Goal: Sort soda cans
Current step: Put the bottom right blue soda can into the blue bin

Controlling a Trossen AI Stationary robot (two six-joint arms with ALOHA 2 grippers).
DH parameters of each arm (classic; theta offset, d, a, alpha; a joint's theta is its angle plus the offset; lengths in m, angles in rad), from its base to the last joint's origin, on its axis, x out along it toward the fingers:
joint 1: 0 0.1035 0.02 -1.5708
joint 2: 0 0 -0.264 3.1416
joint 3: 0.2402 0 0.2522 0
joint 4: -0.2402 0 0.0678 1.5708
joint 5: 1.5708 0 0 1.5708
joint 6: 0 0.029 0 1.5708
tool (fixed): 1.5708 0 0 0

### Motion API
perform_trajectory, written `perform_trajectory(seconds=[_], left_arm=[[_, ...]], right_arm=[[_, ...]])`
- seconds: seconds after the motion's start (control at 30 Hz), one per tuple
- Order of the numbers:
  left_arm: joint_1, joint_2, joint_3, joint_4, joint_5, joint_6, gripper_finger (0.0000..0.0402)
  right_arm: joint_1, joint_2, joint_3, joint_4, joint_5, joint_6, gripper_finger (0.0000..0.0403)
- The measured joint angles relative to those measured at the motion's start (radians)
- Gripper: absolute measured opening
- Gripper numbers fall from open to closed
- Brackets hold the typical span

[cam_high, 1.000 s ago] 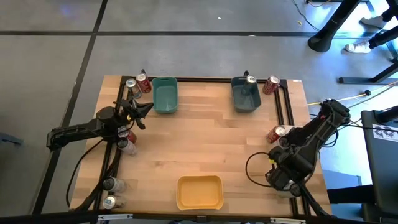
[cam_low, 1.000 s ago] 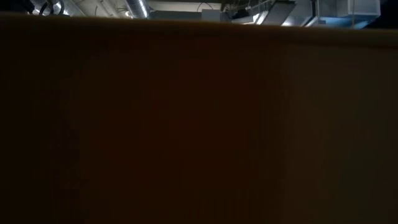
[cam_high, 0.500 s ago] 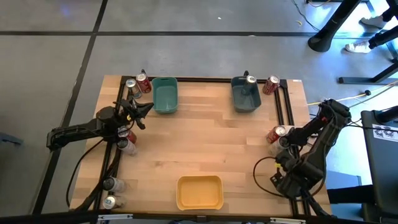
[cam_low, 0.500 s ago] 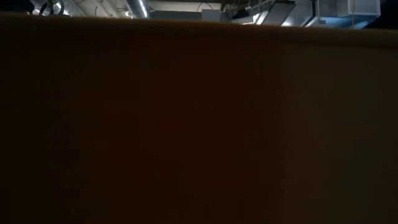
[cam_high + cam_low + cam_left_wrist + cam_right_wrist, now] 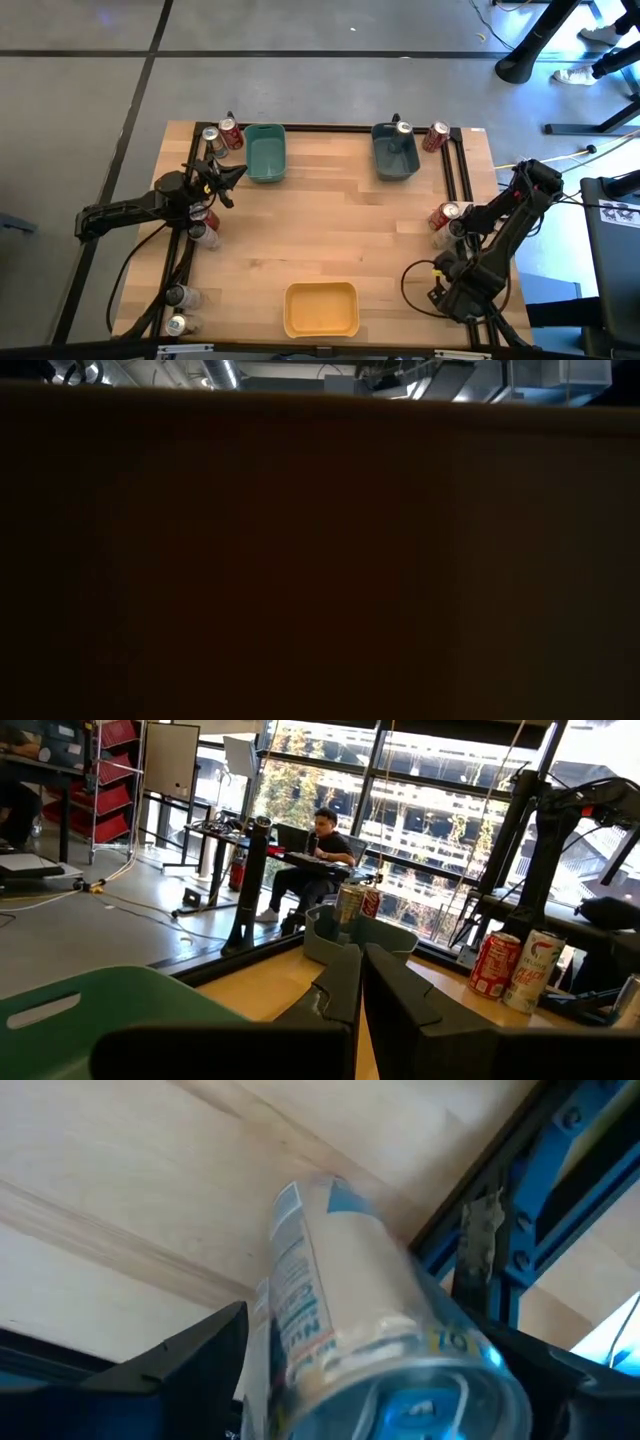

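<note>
My right gripper [image 5: 455, 296] is at the table's near right corner, open around a silver-grey soda can [image 5: 370, 1350]; the arm hides this can in the high view. My left gripper [image 5: 226, 180] hovers shut and empty at the table's left, beside the teal bin [image 5: 266, 153]; its fingers [image 5: 360, 995] are together. Other cans stand upright on their bases: two at the far left [image 5: 220, 134], two under my left arm [image 5: 205, 226], two at the near left [image 5: 180, 310], two by the grey bin [image 5: 420, 133], and a red one [image 5: 445, 214] on the right. My right gripper has the silver-grey can between its two fingers, one finger [image 5: 200, 1360] on each side of the can's body [image 5: 300, 1310] near its top end. The can points away from the wrist, tilted over the wood beside the blue rail. Whether its bottom is on the table I cannot tell.
A grey bin [image 5: 395, 153] stands at the far right and a yellow bin [image 5: 321, 308] at the near middle; its wall fills the low view [image 5: 320, 560]. Black rails [image 5: 462, 170] run along the table's sides. A person sits in the room beyond [image 5: 320, 845].
My right arm has moved a little toward the table's near edge, its gripper staying at the near right corner.
</note>
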State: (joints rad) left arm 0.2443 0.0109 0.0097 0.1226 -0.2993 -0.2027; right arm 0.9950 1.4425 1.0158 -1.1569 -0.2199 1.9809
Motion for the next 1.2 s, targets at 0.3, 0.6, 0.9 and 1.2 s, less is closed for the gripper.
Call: perform_trajectory(seconds=[0.3,0.6,0.9,1.2], left_arm=[[0.001,0.0,0.0,0.001,0.0,0.0,0.0008],[0.001,0.0,0.0,0.001,0.0,0.019,0.0008],[0.0,0.0,0.0,0.001,0.0,-0.004,0.0008],[0.0,0.0,0.0,0.106,0.0,0.034,0.0008]], right_arm=[[-0.001,0.0,0.0,-0.004,0.004,-0.055,0.0253],[-0.044,0.002,0.026,-0.043,0.03,-0.178,0.0225],[-0.198,0.002,0.089,-0.136,0.117,-0.424,0.0229],[-0.458,0.002,0.16,-0.148,0.157,-0.781,0.0228]])
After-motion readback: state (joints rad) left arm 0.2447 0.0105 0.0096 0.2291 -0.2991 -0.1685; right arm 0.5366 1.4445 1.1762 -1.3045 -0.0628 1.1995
